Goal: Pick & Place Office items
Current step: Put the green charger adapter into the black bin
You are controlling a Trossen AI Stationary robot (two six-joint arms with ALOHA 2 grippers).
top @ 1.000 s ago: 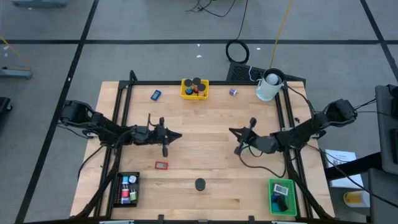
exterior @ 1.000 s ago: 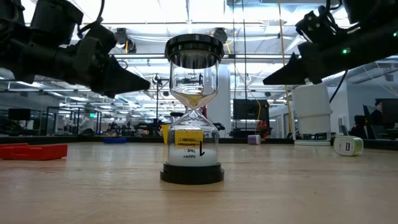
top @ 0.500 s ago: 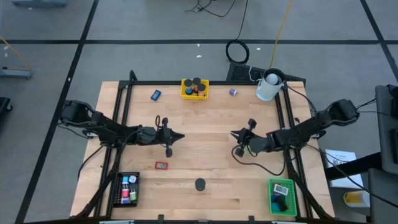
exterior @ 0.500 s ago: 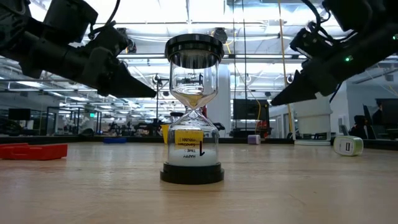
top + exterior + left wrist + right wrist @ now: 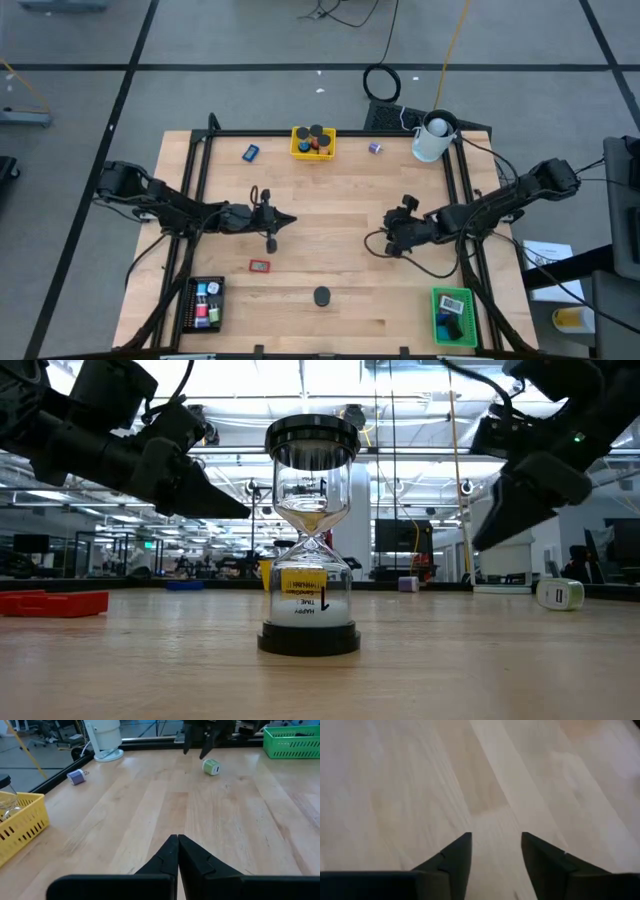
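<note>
trays already holding several items while red block (image 5: 259, 266), blue block (image 5: 250, 152), purple block (image 5: 375, 148) and hourglass (image 5: 321, 296) are sitting loose on the surface (image 5: 330, 200), left tool (image 5: 290, 219) hovering closed and empty, right tool (image 5: 375, 246) hovering open and empty.

Yellow tray (image 5: 312, 147), green tray (image 5: 455, 314), red block (image 5: 259, 266)

Small items are scattered on wood: blue block (image 5: 250, 152) & purple block (image 5: 375, 148) at back, red block (image 5: 259, 266) & black-capped sand timer (image 5: 321, 296) upright nr front.
</note>
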